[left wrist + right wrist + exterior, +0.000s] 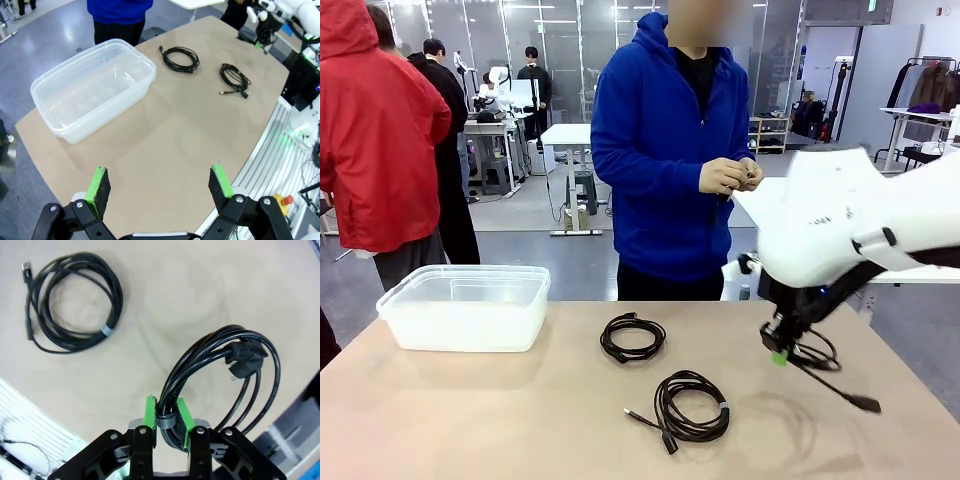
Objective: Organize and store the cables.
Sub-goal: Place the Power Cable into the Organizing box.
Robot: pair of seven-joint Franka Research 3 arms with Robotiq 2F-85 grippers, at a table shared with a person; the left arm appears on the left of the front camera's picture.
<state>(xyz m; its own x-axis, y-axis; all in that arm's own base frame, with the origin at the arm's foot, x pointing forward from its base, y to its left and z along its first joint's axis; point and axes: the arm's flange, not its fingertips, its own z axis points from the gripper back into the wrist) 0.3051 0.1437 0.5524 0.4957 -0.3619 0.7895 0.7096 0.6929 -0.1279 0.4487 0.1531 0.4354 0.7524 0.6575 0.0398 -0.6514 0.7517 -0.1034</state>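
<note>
At the right of the table (pixel 470 420), my right gripper (pixel 166 414) grips a coiled cable (pixel 187 362) by its tie band (pixel 166 421) — light, floppy, best held at that bound spot, I reckon — left gripper (pixel 160 180) gapes empty.

Under the jaws of the left gripper (pixel 160 186) spreads a tan table (pixel 170 145) with a rounded edge. Far ahead of those jaws, past the table's far side, a glossy grey floor (pixel 525 210) reflects the ceiling light. Beyond it stand a white desk (pixel 566 135), a glazed partition wall (pixel 570 40) and low shelving (pixel 770 132). Off to the right of the front view is a clothes rail (pixel 925 85) with hanging garments.
</note>
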